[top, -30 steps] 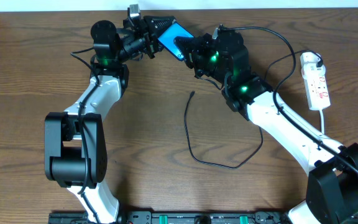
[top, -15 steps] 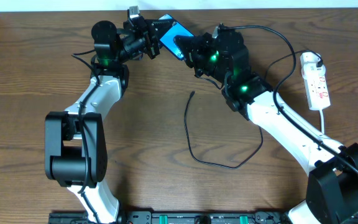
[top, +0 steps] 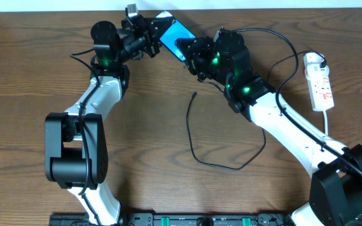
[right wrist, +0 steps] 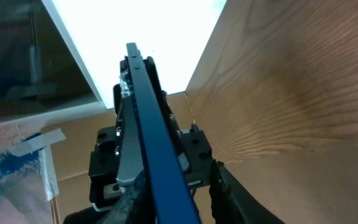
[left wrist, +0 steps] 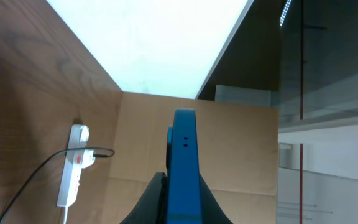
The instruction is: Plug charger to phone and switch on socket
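Observation:
The phone, blue and black-edged, is held off the table at the far middle. My left gripper is shut on its upper-left end; in the left wrist view the phone stands edge-on between the closed fingers of that gripper. My right gripper straddles the lower-right end and is open: one finger lies against the phone, the other finger stands apart with a gap. The charger lies loose on the table, its plug tip free. The socket lies at the right.
A black cable runs from the socket's far end behind the right arm. A white cord leaves the socket's near end. The table's far edge meets a white wall. A cardboard panel shows behind the phone.
My right gripper's jaws have parted from the phone. My left gripper has closed fully on the phone, and the phone has shifted slightly up and left.

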Robot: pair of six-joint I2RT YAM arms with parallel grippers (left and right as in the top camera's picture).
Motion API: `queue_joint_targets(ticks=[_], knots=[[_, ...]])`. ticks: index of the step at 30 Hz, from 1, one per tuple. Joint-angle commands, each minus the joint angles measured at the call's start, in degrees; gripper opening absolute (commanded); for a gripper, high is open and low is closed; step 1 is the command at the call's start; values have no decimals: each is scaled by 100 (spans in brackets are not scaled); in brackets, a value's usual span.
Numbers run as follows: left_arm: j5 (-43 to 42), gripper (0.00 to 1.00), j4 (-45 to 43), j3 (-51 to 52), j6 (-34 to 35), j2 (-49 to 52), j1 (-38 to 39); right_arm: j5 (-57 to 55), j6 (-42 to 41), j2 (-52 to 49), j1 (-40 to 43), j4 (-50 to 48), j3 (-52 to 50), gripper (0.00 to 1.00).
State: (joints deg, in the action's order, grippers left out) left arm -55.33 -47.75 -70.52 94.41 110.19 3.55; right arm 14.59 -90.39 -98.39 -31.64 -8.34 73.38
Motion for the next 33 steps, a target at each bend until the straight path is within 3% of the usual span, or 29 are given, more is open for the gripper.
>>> queue_joint_targets(ticks=[1, 6, 11, 14, 18, 23, 25, 27, 29, 33], knots=[[92, 7, -79, -96, -72, -46, -39, -13, 70, -20, -17, 50, -37, 28], [-59, 7, -76, -96, -210, -46, -39, -103, 87, -20, -17, 50, -37, 35], [-439, 7, -76, -96, -586, -46, -125, -330, 874, -20, 114, 92, -37, 43], [-828, 7, -76, -96, -1008, -46, -267, -487, 1473, -20, 337, 385, -37, 52], [-1526, 7, 13, -96, -1733, -46, -525, -483, 2070, -20, 732, 887, -37, 71], [-2083, 7, 544, -96, -2159, -46, -890, -481, 2881, -20, 1196, 1845, -37, 84], [-2177, 7, 573, -96, -2153, -46, -1054, -428, 3530, -20, 1314, 2210, -37, 83], [-2208, 7, 570, -96, -2118, -46, -1187, -177, 4664, -20, 1329, 2264, -37, 71], [-2208, 7, 573, -96, -1967, -46, -1314, 155, 5622, -20, 1283, 2363, -35, 68], [-2203, 7, 570, -96, -1690, -46, -1554, 229, 6019, -20, 1102, 2802, -33, 64]])
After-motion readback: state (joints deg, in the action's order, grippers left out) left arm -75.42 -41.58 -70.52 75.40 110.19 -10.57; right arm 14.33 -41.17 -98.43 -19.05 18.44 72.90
